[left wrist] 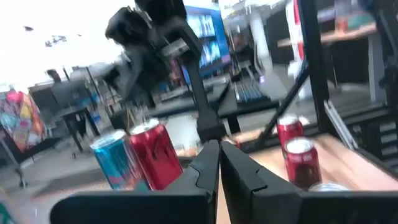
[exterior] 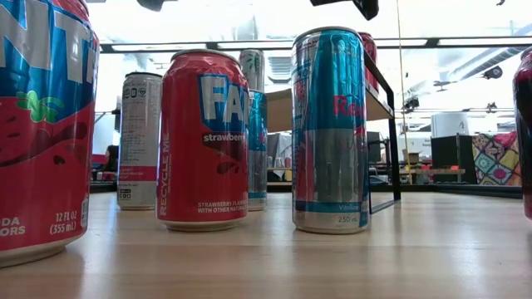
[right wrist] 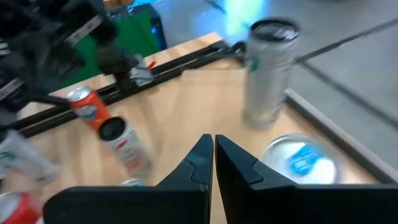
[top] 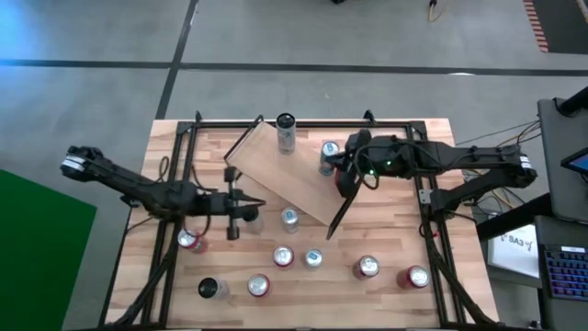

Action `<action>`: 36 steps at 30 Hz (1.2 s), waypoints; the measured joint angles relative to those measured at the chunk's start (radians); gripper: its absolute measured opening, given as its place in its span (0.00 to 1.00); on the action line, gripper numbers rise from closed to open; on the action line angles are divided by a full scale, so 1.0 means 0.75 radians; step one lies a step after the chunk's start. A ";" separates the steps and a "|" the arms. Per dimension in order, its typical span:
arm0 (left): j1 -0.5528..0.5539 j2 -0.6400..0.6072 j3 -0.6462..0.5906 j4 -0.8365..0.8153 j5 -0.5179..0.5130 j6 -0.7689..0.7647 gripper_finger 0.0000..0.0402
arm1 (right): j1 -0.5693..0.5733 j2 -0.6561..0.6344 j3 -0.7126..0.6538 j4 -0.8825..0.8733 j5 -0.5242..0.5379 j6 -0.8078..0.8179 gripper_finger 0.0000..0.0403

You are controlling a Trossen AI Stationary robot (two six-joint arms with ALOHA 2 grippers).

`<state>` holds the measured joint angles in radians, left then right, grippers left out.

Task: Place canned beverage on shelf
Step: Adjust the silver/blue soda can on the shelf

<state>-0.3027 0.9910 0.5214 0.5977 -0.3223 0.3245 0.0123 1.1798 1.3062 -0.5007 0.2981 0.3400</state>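
The shelf (top: pixel 292 175), a light-wood plank with black end frames, stands askew across the table's middle; in the low view it (exterior: pixel 378 104) rests on its black frame. A tall grey can (top: pixel 286 131) stands upright on its far end (right wrist: pixel 267 74). A blue-topped can (top: pixel 329 154) stands at the plank's far right edge (right wrist: pixel 300 163); whether it is on the plank I cannot tell. My right gripper (top: pixel 347 173) hangs shut just beside that can (right wrist: pixel 211 146). My left gripper (top: pixel 261 203) is shut at the plank's near left side (left wrist: pixel 219 158), touching nothing.
Several cans stand along the table's near half: red ones (top: pixel 191 241) (top: pixel 258 286) (top: pixel 367 268), a black-topped one (top: pixel 213 289), blue-silver ones (top: pixel 313 258) (top: pixel 290 218). Black frame rails (top: pixel 184 165) (top: pixel 427 198) run along the table's left and right sides.
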 joint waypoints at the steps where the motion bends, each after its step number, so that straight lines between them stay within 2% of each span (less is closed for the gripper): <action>1: 0.000 -0.027 -0.026 0.023 0.000 0.015 0.00 | 0.007 0.007 0.002 -0.002 -0.019 0.021 0.02; 8: 0.003 -0.148 -0.122 0.076 0.000 0.097 0.00 | 0.027 0.070 0.067 0.003 -0.046 0.247 0.02; 13: 0.003 -0.160 -0.175 0.076 0.000 0.044 0.00 | 0.027 0.151 0.167 -0.100 -0.047 0.356 0.02; 27: 0.005 -0.118 -0.172 0.086 0.000 0.066 0.00 | 0.027 0.455 0.581 -0.637 0.203 0.352 0.02; 36: 0.005 -0.047 -0.171 0.157 0.000 0.106 0.00 | 0.018 0.566 0.742 -0.783 0.266 0.343 0.02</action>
<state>-0.2993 0.9559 0.3931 0.7153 -0.3222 0.4039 0.0261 1.6043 1.8624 -1.0881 0.4977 0.5972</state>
